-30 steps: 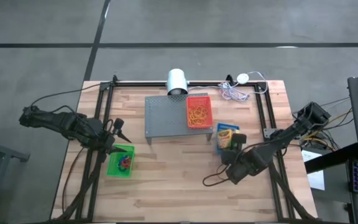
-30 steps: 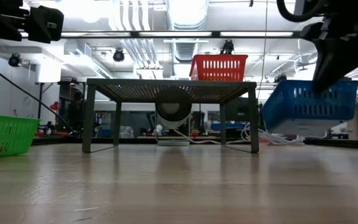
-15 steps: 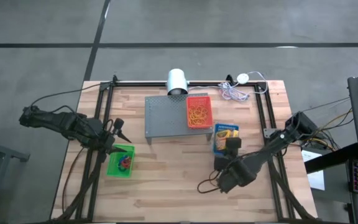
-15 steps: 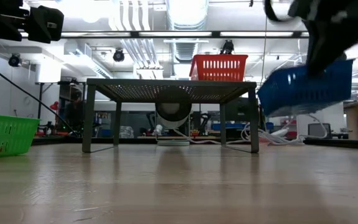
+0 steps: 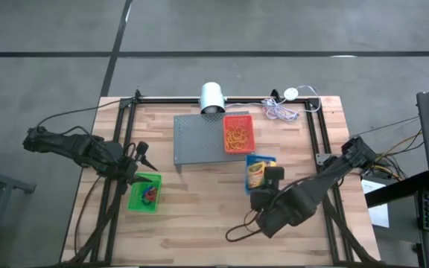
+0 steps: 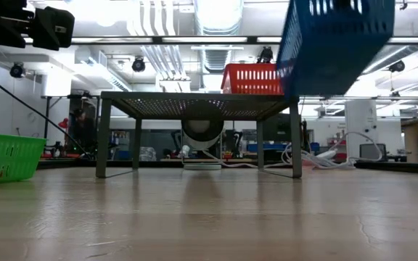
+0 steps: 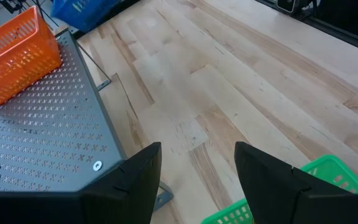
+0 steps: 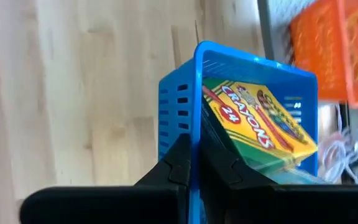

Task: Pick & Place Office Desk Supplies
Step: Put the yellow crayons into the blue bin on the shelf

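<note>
In the lower right of the high view, the right arm is seen stretched from the table's right edge toward the centre, bent low over the wood. Its right gripper is clamped on the near wall of the blue basket, which is carried clear of the table. In the right wrist view the two dark fingers are pressed together over that blue wall, and the crayon box, green and yellow with "CRAYONS 24" printed on it, is seen lying inside the basket. In the low view the blue basket is shown tilted and hanging in the upper right of the frame, well above the tabletop; the gripper itself is not seen there.

At the left of the high view, the left arm is held out over the table's left edge, with the left gripper just above the green basket. Its fingers are spread apart and nothing is held; in the left wrist view the gap between them is filled by bare wood and, at the bottom, the green basket's rim. Small red and blue bands are seen in the green basket.

Farther back, at the upper centre of the high view, the red basket is set on the right end of the grey perforated stand, with tan rubber bands inside. The bands are hidden in the low view.
</note>
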`<state>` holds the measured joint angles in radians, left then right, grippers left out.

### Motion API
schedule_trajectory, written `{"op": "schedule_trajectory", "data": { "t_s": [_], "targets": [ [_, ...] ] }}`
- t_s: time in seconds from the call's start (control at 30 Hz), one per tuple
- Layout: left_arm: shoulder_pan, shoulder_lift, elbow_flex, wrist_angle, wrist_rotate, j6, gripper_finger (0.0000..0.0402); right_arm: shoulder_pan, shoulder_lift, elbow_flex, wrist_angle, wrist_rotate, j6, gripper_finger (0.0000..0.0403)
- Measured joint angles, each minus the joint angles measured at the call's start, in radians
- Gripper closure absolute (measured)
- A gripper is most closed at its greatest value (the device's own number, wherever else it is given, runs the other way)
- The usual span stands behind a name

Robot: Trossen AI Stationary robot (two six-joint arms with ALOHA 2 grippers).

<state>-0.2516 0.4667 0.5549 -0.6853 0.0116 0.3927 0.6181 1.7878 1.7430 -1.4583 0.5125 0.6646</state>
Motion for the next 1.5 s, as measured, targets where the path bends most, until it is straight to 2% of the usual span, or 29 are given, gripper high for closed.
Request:
{"op": "schedule_trajectory", "data": {
  "t_s": [0.27,0.5,0.87,1.0,1.2,1.5],
  "targets": [
    [0.000,0.000,0.000,0.000,0.000,0.000,0.0193,-0.012,0.000,0.126,-0.004,0.057,-0.237,0.0392],
    [0.000,0.000,0.000,0.000,0.000,0.000,0.0193,-0.075,0.000,0.201,0.010,0.109,-0.459,0.0392],
    [0.000,0.000,0.000,0.000,0.000,0.000,0.0192,-0.294,0.000,0.226,0.194,0.128,-0.808,0.0392],
    [0.000,0.000,0.000,0.000,0.000,0.000,0.0193,-0.370,0.003,0.211,0.331,0.103,-0.958,0.0392],
    [0.000,0.000,0.000,0.000,0.000,0.000,0.0193,-0.459,0.003,0.164,0.522,0.020,-1.039,0.0392],
    [0.000,0.001,0.000,0.000,0.000,0.000,0.0193,-0.499,0.051,0.131,0.543,0.003,-1.068,0.0392]
  ]
}}
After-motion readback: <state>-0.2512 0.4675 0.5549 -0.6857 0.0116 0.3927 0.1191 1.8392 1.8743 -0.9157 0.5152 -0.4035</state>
